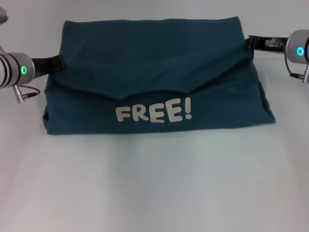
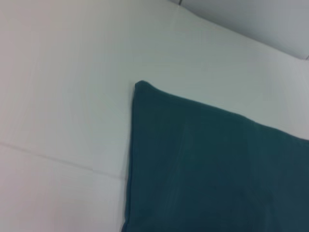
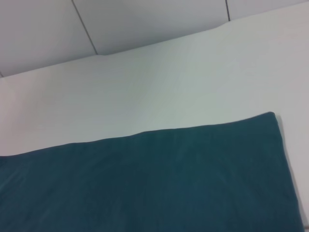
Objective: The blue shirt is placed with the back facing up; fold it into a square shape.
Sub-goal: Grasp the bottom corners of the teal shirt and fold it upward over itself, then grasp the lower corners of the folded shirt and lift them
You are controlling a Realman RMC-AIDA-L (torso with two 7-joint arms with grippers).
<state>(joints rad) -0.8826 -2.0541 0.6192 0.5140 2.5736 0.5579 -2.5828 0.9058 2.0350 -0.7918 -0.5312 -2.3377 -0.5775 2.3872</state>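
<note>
Folded blue shirt (image 1: 154, 77) lies "FREE!" print (image 1: 153, 113) up on desk (image 1: 154, 193); left claw (image 1: 57, 63) and right claw (image 1: 252, 42) flank it, both gripping its side edges; next, likely square the edges.

Plain white tabletop (image 1: 154, 183), panelled wall (image 3: 145, 24)

White table (image 1: 154, 193); blue shirt (image 1: 154, 63) lies folded on it, "FREE!" print up

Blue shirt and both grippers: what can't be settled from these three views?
- Head view: the left gripper and right gripper meet the blue shirt at its edges; their jaws are closed on it.
- Wrist views: no jaws in frame.
- Shirt's underside layers: hidden by its top fold.
</note>
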